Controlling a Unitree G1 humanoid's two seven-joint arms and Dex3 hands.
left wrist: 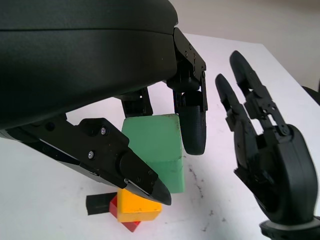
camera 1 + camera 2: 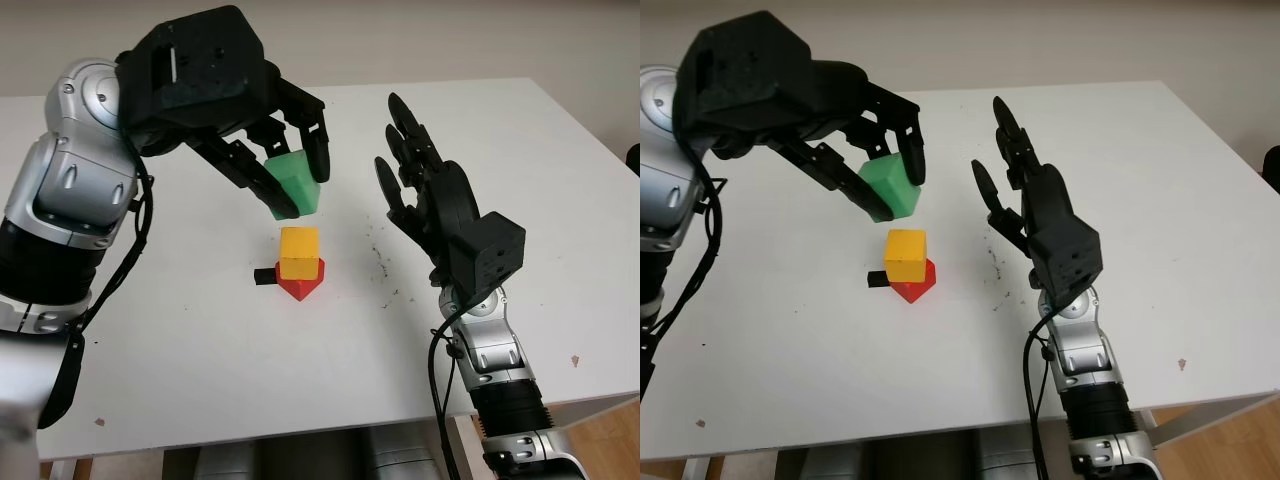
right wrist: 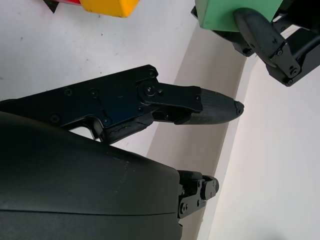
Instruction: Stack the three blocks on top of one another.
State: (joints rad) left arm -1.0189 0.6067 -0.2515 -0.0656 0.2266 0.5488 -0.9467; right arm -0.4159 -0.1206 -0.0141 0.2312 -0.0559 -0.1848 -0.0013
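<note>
Left hand (image 2: 283, 165) grips green block (image 2: 297, 182) in closed fingers above yellow block (image 2: 299, 252), stacked on red block (image 2: 301, 283), ready for lowering. Right hand (image 2: 420, 195) waits open beside the stack.

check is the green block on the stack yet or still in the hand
In the hand: the left hand grips the green block in the air above the yellow block, with a clear gap between them.

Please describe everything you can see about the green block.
The green block is a plain, matte, solid-looking cube with smooth faces. It is tilted and lifted off the table, above and slightly behind the yellow block. The left hand grips it, black fingers pressing on opposite sides. Nothing else touches it.
</note>
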